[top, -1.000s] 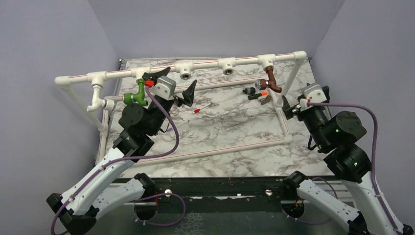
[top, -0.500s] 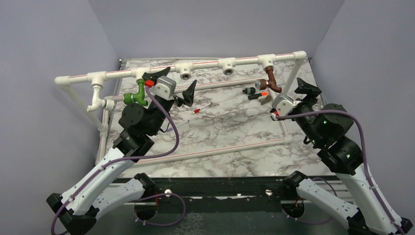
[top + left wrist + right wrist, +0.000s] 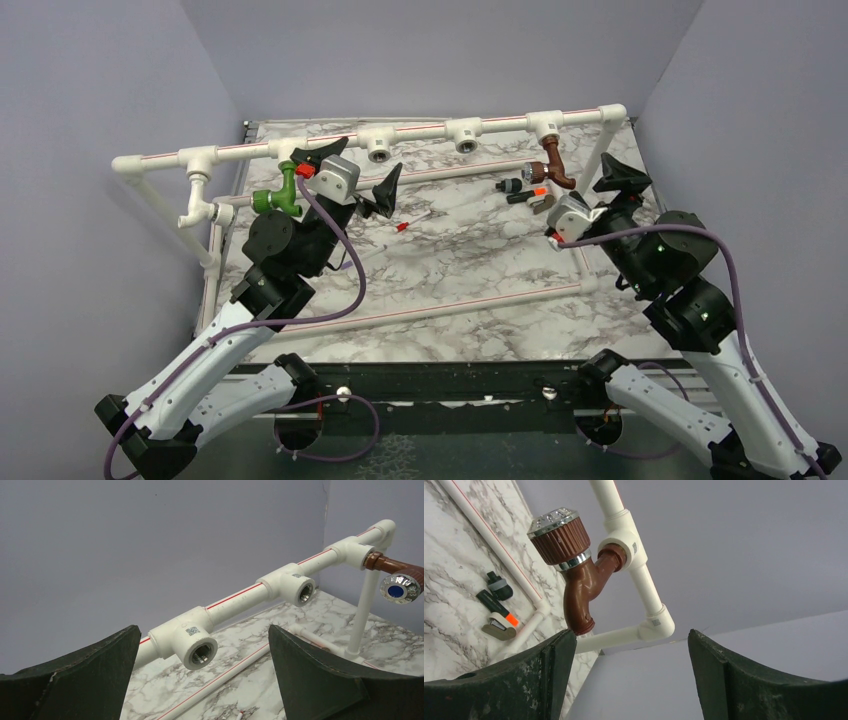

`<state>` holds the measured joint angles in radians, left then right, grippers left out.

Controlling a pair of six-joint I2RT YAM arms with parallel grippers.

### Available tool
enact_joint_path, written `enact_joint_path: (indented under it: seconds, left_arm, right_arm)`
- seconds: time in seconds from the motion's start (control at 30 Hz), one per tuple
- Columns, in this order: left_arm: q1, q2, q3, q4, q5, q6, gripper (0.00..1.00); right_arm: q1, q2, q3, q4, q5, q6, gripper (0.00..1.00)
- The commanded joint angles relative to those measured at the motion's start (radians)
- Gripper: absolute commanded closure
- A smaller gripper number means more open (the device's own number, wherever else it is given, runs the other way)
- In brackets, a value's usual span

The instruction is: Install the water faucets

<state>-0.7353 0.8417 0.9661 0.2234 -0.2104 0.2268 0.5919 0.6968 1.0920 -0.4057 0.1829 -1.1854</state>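
Observation:
The green faucet (image 3: 273, 198) sits at the left of the white pipe frame (image 3: 430, 130), its end against a hanging white fitting (image 3: 214, 212). The copper-coloured faucet (image 3: 555, 164) hangs from the right T-fitting (image 3: 545, 124); it also shows in the right wrist view (image 3: 580, 587) and the left wrist view (image 3: 387, 564). My left gripper (image 3: 355, 170) is open and empty, facing an empty threaded T-fitting (image 3: 196, 649) between its fingers (image 3: 75, 680). My right gripper (image 3: 608, 192) is open and empty, just right of the copper faucet, whose spout tip is beside its left finger (image 3: 524, 680).
Small black pieces, one with an orange tip (image 3: 527, 191), lie on the marble table (image 3: 460, 260) under the copper faucet. A small red-tipped bit (image 3: 403, 227) lies mid-table. A second empty T-fitting (image 3: 466, 134) sits on the top rail. Purple walls close in on three sides.
My right gripper has shifted slightly left toward the copper faucet and turned its wrist. The left arm and both faucets have not moved.

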Motion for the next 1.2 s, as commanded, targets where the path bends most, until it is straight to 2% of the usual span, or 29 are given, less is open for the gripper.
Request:
enact_joint_path:
  seconds: [0.0,0.3,0.53,0.73,0.9,1.17]
  left_arm:
    - [-0.004,-0.010,-0.006,0.024,-0.009,0.005,0.01]
    - [-0.003,-0.006,-0.004,0.022,-0.007,0.004,0.01]
    - [-0.003,-0.003,-0.004,0.021,-0.007,0.005,0.01]
    - [-0.004,-0.001,-0.004,0.021,-0.009,0.005,0.01]
    - [-0.003,-0.001,-0.006,0.022,-0.009,0.007,0.01]
    - [-0.003,0.000,-0.006,0.022,-0.009,0.008,0.01]
  right_arm:
    - [0.004,0.040,0.047,-0.132,-0.073,-0.142,0.13]
    - [0.004,0.030,-0.004,-0.191,-0.089,-0.096,0.13]
    - [0.005,0.033,-0.093,-0.002,-0.094,-0.142,0.13]
    - [0.004,0.037,-0.204,0.249,-0.056,-0.266,0.13]
    - [0.003,0.054,-0.236,0.373,-0.014,-0.381,0.13]
    - [0.004,0.072,-0.235,0.397,0.024,-0.480,0.19]
